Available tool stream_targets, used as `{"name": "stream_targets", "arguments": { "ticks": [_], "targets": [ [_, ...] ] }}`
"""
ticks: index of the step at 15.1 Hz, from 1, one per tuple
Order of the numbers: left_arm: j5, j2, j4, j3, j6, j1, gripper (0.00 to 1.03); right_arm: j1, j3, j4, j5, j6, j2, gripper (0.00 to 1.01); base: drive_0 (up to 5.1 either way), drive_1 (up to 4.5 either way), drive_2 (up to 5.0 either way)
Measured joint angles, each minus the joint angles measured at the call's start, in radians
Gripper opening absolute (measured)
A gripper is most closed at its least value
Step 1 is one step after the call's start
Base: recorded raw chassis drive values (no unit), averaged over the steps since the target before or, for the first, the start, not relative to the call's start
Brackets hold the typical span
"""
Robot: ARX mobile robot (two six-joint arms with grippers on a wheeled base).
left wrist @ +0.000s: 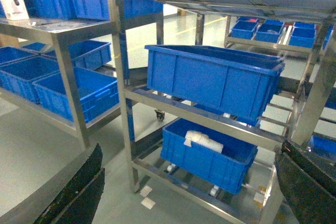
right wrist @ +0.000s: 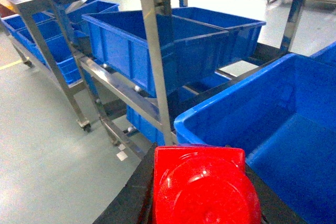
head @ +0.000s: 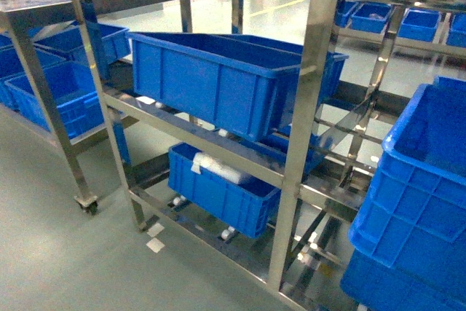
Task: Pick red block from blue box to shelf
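Floor is grey-green, glossy farther off. Steel shelf holds a large bin on its middle tier and a lower bin containing a white bundle. Right tool clamps the red block beside a near blue box. Left tool is spread apart, empty.

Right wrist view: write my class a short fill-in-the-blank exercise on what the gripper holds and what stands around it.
1. The right gripper is shut on a small chunky block coloured ____.
2. The plastic bins on the rack are ____.
3. The tall rack is made of shiny silver ____.
4. The bin on the lower tier holds a ____ bundle.

Missing words: red; blue; steel; white
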Motion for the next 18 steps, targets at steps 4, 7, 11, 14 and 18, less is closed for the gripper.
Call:
{"name": "stream_targets", "arguments": {
  "ticks": [4, 7, 11, 14, 18],
  "targets": [
    [0.000, 0.000, 0.000, 0.000, 0.000, 0.000, 0.98, 0.000, 0.000, -0.002, 0.000, 0.000, 0.002, 0.26, -1.6, 2.01, -5.2],
    [0.000, 0.000, 0.000, 0.000, 0.000, 0.000, 0.98, 0.000, 0.000, -0.002, 0.001, 0.000, 0.002, 0.26, -1.7, 0.65, -4.0],
    [0.000, 0.000, 0.000, 0.000, 0.000, 0.000, 0.98, 0.000, 0.000, 0.000, 0.000, 0.000, 0.000, 0.26, -1.7, 0.65, -4.0],
    [0.000, 0.000, 0.000, 0.000, 0.000, 0.000, 0.98, 0.000, 0.000, 0.000, 0.000, 0.000, 0.002, 0.26, -1.7, 0.65, -4.0],
    [0.000, 0.000, 0.000, 0.000, 0.000, 0.000, 0.98, 0.000, 0.000, 0.000, 0.000, 0.000, 0.002, 0.26, -1.7, 0.65, -4.0]
  ]
}}
